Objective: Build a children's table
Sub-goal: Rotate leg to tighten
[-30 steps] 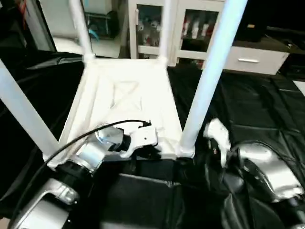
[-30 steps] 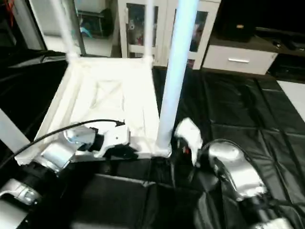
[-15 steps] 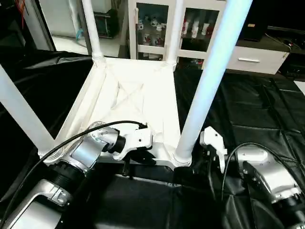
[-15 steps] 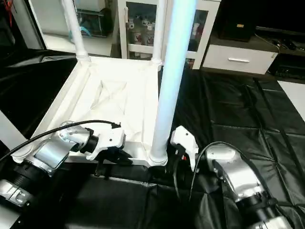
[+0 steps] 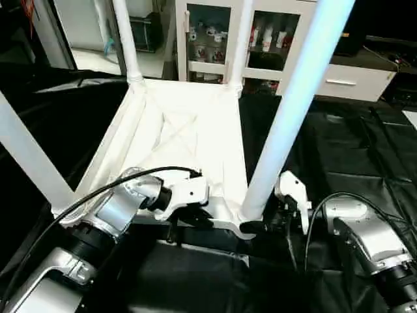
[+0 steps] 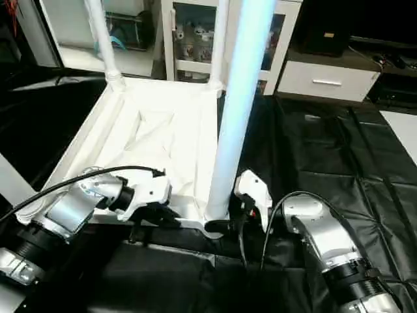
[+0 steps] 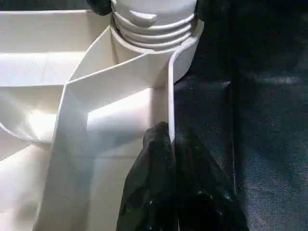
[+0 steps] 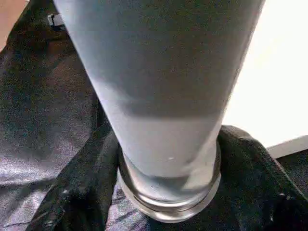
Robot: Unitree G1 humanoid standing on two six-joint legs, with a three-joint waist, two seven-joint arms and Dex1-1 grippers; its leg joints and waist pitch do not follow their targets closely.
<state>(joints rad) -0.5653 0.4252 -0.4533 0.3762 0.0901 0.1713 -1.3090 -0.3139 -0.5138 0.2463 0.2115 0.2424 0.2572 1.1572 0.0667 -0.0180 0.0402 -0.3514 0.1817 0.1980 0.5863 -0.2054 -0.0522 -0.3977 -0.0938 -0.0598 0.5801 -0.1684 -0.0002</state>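
Note:
The children's table (image 5: 189,130) lies upside down on black cloth, ribbed underside up, with its legs standing in the corner sockets. My left gripper (image 7: 169,132) is shut on the thin near rim (image 7: 169,86) of the top, just beside the near right socket (image 7: 154,19). My right gripper (image 5: 253,225) reaches in from the right. Its black fingers (image 8: 72,192) lie against both sides of the base of the near right leg (image 8: 163,86), shut on it. That leg (image 5: 293,98) stands upright. The near left leg (image 5: 26,156) and two far legs (image 5: 127,39) also stand up.
Black cloth (image 5: 339,143) covers the floor around the table. A white cabinet with glass doors (image 5: 215,32) stands right behind the far legs, and a white drawer unit (image 5: 352,81) is at the back right. Creased black cloth lies near me.
My right gripper has moved in to the near right leg's base and closed its fingers around it. The left gripper has stayed clamped on the rim. The table has shifted a little.

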